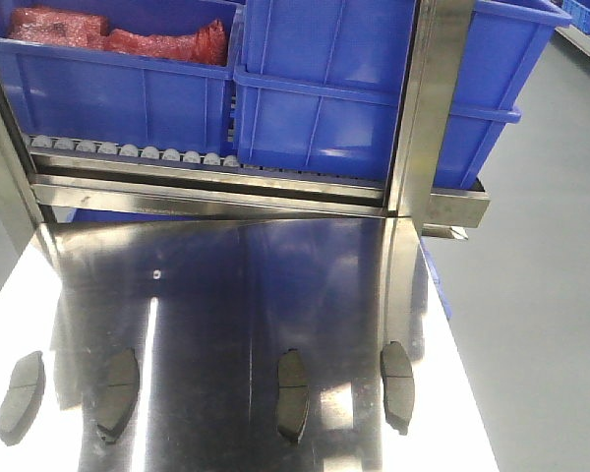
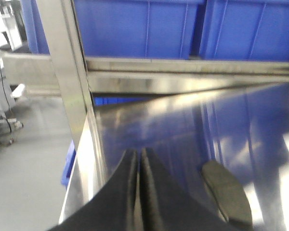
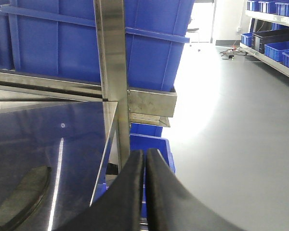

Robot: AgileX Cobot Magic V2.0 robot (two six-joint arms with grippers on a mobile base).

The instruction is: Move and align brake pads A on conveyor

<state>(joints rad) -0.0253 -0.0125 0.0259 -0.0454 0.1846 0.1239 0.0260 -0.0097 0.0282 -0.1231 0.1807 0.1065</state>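
Observation:
Several brake pads A lie flat in a row along the near part of the shiny steel table [image 1: 226, 285]: one at the far left [image 1: 20, 393], one beside it [image 1: 116, 393], one right of centre [image 1: 292, 395] and one by the right edge [image 1: 397, 385]. The conveyor is behind the table. My left gripper [image 2: 138, 156] is shut and empty over the table's left edge, with a brake pad [image 2: 227, 192] lying apart to its right. My right gripper [image 3: 145, 154] is shut and empty just past the table's right edge; a pad [image 3: 21, 197] lies to its left.
Behind the table stands a steel roller conveyor carrying large blue bins [image 1: 324, 88]; one bin holds red bagged material [image 1: 118, 34]. An upright steel post [image 1: 428, 108] stands at the back right. Glossy grey floor [image 1: 541, 295] lies to the right, and a blue bin [image 3: 149, 144] sits under the table.

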